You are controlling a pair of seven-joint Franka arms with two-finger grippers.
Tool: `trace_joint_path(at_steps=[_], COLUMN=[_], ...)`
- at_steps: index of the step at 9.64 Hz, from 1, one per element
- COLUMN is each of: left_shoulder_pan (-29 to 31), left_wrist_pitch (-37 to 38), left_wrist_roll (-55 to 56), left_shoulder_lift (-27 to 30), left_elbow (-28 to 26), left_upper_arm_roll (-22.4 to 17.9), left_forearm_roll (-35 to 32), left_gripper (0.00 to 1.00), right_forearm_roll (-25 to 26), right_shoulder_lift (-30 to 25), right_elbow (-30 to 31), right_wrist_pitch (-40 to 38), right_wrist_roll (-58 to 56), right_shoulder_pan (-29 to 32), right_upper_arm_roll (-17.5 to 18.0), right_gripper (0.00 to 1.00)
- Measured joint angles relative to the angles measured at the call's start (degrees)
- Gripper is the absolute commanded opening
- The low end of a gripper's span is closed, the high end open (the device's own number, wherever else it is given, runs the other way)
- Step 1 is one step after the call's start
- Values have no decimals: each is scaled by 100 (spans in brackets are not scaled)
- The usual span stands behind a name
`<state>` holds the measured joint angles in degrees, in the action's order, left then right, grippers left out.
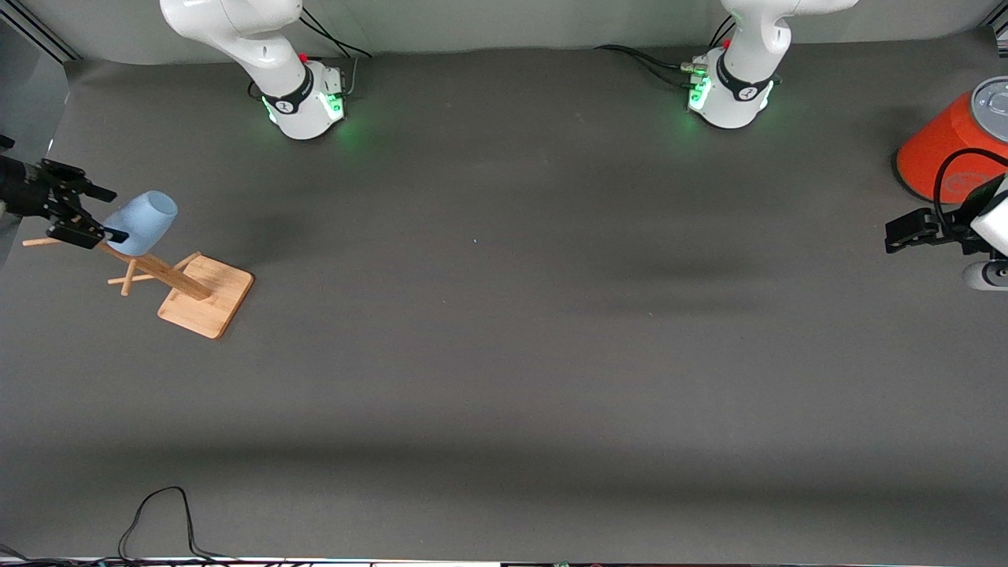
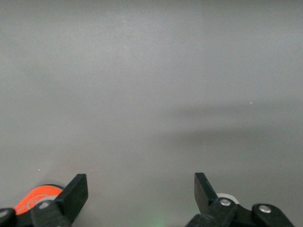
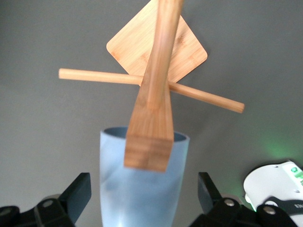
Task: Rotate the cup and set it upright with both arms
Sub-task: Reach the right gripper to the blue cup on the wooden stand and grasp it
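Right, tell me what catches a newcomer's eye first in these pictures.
The light-blue cup stands out, tilted above the wooden rack at the right arm's end of the table, with the open right gripper at its rim end. At the left arm's end sits an orange-red can, the open left gripper waiting beside it.

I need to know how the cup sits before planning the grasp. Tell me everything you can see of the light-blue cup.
The cup is a plain matte light-blue tumbler, plastic by the look, tapered, with no handle. It lies tilted above the wooden rack at the right arm's end of the table, its open mouth turned toward the right hand. That hand's fingers are spread either side of it, not closed.
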<state>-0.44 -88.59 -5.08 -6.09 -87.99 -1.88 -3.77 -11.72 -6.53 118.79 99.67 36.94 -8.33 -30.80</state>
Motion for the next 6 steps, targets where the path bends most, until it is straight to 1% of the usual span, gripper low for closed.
trace_joint_path(at_steps=[1,2,3,4,5,6], left_shoulder_pan=[0,0,-1,-4,-9,-18], left_wrist_pitch=[1,2,2,6,28,44], left_wrist_roll=[0,0,0,0,0,0], left_shoulder_lift=[0,0,0,0,-2,-13], left_elbow=[0,0,0,0,-1,-1], left_upper_arm_roll=[1,2,5,15,26,31], left_forearm_roll=[0,0,0,1,1,3], left_gripper=[100,100,100,100,100,100], right_forearm_roll=[-118,-169,-200,-276,-347,-373], right_shoulder_lift=[1,1,1,2,2,1], right_elbow=[103,152,188,214,224,225], right_wrist_pitch=[70,84,126,150,150,150], right_wrist_roll=[5,5,5,9,10,22], right_shoulder_pan=[0,0,0,0,0,0], right_upper_arm_roll=[-40,-78,-97,-100,-100,-100], right_gripper=[100,88,69,62,62,59])
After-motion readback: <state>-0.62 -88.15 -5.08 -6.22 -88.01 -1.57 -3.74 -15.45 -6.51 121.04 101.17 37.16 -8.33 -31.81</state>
